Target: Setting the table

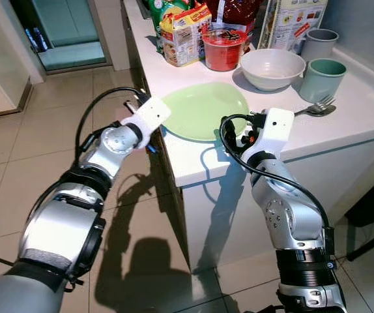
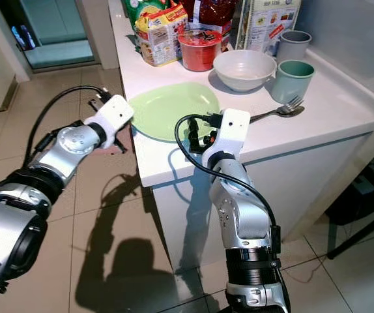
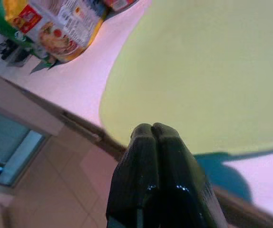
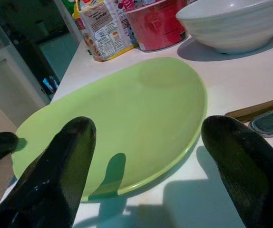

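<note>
A pale green plate (image 1: pixel 203 109) lies flat near the front edge of the white surface (image 1: pixel 363 104), its left rim reaching almost to the surface's left side. Behind it stands a white bowl (image 1: pixel 272 67) — nothing can be seen inside it from the head views. To the bowl's right sits a green cup (image 1: pixel 322 78), with a grey cup (image 1: pixel 319 43) further back; I cannot tell what is in either. A red tub (image 1: pixel 223 49) stands to the left of the bowl, and a yellow packet (image 1: pixel 184 34) beside that. A fork (image 1: pixel 318 107) lies in front of the green cup, well to the right of the plate.

The left end effector (image 3: pixel 151 137) is clenched on nothing, its two black fingers pressed together just off the plate's left edge at the rim of the surface. The right end effector (image 4: pixel 146 142) is released, its fingers (image 4: pixel 63 156) spread wide just in front of the plate's near edge.

The right wrist view brings out something the head views cannot — the plate's bare, clean face up close, with a dark fingertip of the left end effector at its left rim. The left wrist view catches the tiled floor (image 3: pixel 55 185) below the surface's edge.
</note>
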Motion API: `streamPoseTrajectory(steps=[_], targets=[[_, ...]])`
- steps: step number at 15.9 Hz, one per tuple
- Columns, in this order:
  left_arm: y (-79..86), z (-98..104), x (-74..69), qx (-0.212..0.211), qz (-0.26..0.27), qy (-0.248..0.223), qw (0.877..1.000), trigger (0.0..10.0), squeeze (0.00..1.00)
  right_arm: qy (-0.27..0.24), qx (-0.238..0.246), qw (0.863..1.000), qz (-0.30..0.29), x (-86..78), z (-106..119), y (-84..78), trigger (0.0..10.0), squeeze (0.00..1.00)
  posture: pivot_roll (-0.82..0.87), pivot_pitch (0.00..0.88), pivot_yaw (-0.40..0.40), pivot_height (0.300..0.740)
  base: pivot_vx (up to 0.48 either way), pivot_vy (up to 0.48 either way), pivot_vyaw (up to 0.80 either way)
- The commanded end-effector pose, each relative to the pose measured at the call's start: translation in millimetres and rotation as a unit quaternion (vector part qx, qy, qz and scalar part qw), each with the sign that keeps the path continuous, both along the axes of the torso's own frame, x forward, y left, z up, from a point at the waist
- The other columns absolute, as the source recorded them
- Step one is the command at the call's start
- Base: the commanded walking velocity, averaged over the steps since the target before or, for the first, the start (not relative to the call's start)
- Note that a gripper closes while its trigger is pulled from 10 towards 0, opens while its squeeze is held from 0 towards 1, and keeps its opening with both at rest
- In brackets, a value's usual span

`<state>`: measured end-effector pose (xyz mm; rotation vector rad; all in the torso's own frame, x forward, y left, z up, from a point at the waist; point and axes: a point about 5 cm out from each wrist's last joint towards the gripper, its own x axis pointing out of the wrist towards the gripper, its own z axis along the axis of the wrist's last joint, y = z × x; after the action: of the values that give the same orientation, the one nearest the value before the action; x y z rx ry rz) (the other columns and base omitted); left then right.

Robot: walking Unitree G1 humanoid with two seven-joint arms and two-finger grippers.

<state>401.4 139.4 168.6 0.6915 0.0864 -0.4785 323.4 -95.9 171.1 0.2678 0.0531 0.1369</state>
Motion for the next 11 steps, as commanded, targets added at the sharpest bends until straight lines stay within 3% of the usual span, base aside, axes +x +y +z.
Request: streamPoseTrajectory(steps=[1,4,8,11], targets=[[-5.6,18.0,4.4,-0.008,-0.013,-0.026,1.000,10.0,0.00,0.006,-0.003,1.000,0.001,-2.0,-3.3,2.1,10.0,0.00,0.02,0.000,0.102,0.740,0.000,0.000,0.00],[-1.7,20.5,5.3,-0.003,-0.006,-0.030,1.000,10.0,0.00,0.008,-0.004,1.000,0.001,-2.4,-3.9,2.1,10.0,0.00,0.02,0.000,0.101,0.740,0.000,0.000,0.00],[18.0,28.3,8.6,0.013,0.036,-0.044,0.998,10.0,0.00,0.011,-0.006,1.000,0.001,-2.9,-5.4,1.3,10.0,0.00,0.02,0.000,0.096,0.740,0.000,0.000,0.00],[31.2,21.2,7.5,0.054,0.060,-0.032,0.996,10.0,0.00,0.013,-0.007,1.000,0.003,-2.7,-6.7,1.2,10.0,0.00,0.02,0.000,0.093,0.740,0.000,0.000,0.00]])
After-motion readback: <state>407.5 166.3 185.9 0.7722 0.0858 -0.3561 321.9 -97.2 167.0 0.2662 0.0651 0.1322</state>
